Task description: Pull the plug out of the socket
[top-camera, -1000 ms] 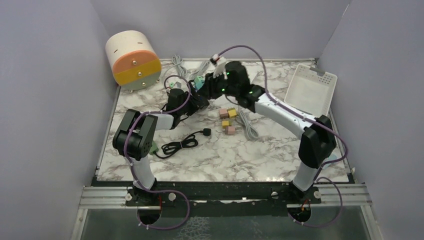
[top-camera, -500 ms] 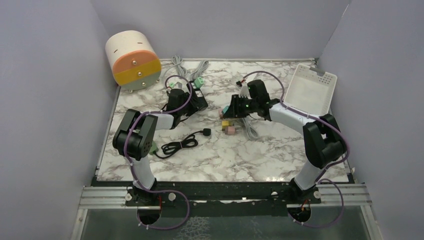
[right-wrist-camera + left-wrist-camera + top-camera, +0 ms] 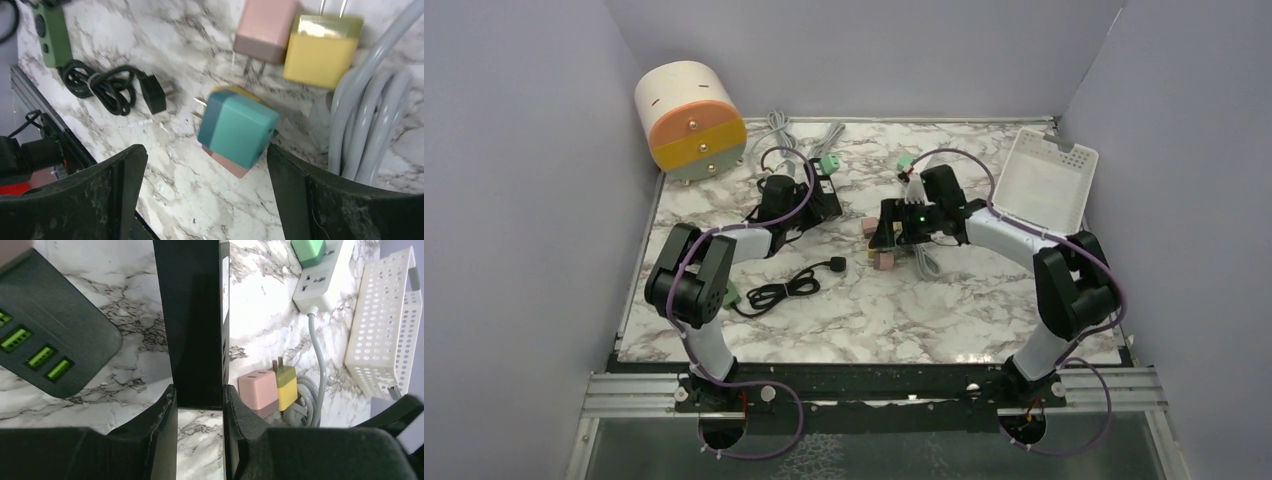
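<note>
From above, the left gripper [image 3: 812,203] sits toward the back of the marble table [image 3: 984,310], and the right gripper [image 3: 886,228] hangs over a cluster of adapters. At the left wrist, the fingers [image 3: 165,410] are clamped on the black socket strip [image 3: 195,325]. At the right wrist, the jaws stand wide apart. The teal plug [image 3: 240,127] lies free between them, touching neither, near a pink adapter [image 3: 265,27] and a yellow adapter [image 3: 322,47].

One basket [image 3: 1046,185], one drum [image 3: 690,118], one teal charger [image 3: 239,129].
</note>
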{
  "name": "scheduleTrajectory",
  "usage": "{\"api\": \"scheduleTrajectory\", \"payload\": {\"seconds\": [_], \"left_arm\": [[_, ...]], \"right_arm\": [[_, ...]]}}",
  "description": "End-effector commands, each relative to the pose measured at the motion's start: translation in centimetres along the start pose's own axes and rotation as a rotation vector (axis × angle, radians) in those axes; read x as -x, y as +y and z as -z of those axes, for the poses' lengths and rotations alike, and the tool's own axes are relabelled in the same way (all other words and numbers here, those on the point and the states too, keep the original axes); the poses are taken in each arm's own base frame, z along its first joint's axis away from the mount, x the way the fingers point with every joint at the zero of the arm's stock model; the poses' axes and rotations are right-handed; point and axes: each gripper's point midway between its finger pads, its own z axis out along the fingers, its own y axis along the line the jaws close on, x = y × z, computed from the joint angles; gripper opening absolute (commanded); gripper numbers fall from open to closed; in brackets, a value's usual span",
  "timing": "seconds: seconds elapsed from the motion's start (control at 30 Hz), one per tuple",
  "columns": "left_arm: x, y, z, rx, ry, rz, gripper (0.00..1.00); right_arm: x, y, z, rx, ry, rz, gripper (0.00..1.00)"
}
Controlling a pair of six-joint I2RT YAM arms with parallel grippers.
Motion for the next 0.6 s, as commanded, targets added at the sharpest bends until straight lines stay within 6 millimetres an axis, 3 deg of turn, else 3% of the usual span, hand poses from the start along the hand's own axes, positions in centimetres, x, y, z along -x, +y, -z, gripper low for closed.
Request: {"api": "scheduleTrajectory", "payload": {"seconds": [0.0,0.07,0.17,0.33,0.57], "left_arm": [[2.3,-4.7,1.3,-0.115,-0.065,-0.109,0.00],[1.6,-4.7,1.3,-0.108,-0.053,-0.126,0.00],[1.8,-6.2,2.3,-0.131,-0.070,-0.152,0.00],[0.8,-8.2,2.9,-0.159,-0.064,-0.172,0.00],[1.0,-10.2,3.5,-0.171,-0.072,-0.214,0.00]], "right_arm": [[6.8,3.2,3.5,-0.001,-0.185,0.145,0.95],[9.5,4.0,4.2,-0.008,-0.266,0.172,0.95],[13.0,4.6,4.1,-0.010,-0.344,0.191,0.94],[16.9,4.3,1.1,0.007,-0.388,0.176,0.92],[21.3,3.6,-2.4,0.008,-0.419,0.173,0.90]]}}
